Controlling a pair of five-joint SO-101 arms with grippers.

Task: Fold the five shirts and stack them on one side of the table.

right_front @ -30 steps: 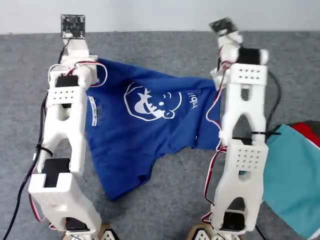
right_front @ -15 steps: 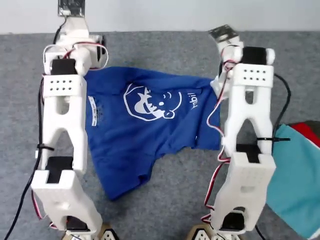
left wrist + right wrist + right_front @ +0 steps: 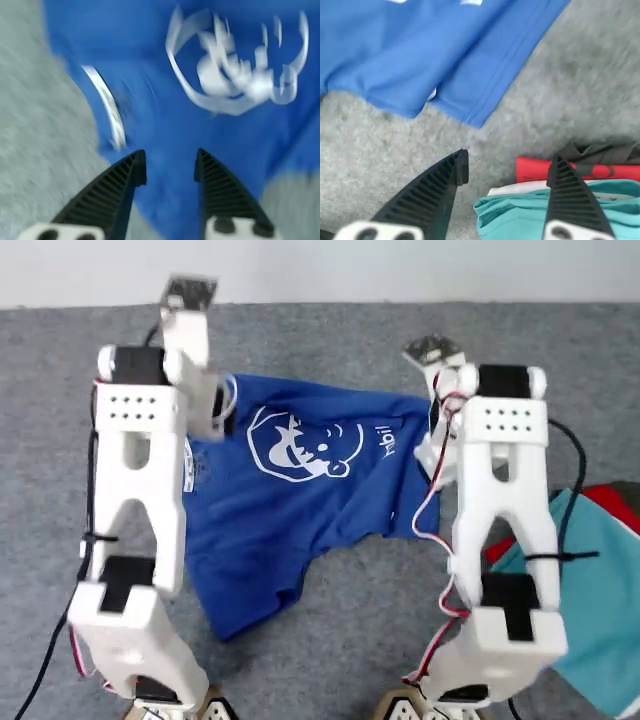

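Note:
A blue shirt (image 3: 290,510) with a white print (image 3: 300,445) lies spread and partly creased in the middle of the grey table. My left gripper (image 3: 167,160) hangs open above its left part, beside the print (image 3: 240,75), with nothing between the fingers. The right gripper (image 3: 509,167) is open over bare table just off the shirt's right hem corner (image 3: 480,107). At the table's right edge sits a pile of shirts with a teal one (image 3: 590,610) on top and a red one (image 3: 615,505) under it. That pile also holds white and dark layers (image 3: 600,150).
The two white arms (image 3: 135,500) (image 3: 505,510) stand over the shirt's left and right sides. Bare grey table (image 3: 370,620) lies in front of the shirt and between the arm bases. A pale wall runs along the far edge.
The left arm has swung from the shirt's far left corner rightward over the shirt. The right arm has drawn back toward the near side. The shirt has hardly shifted.

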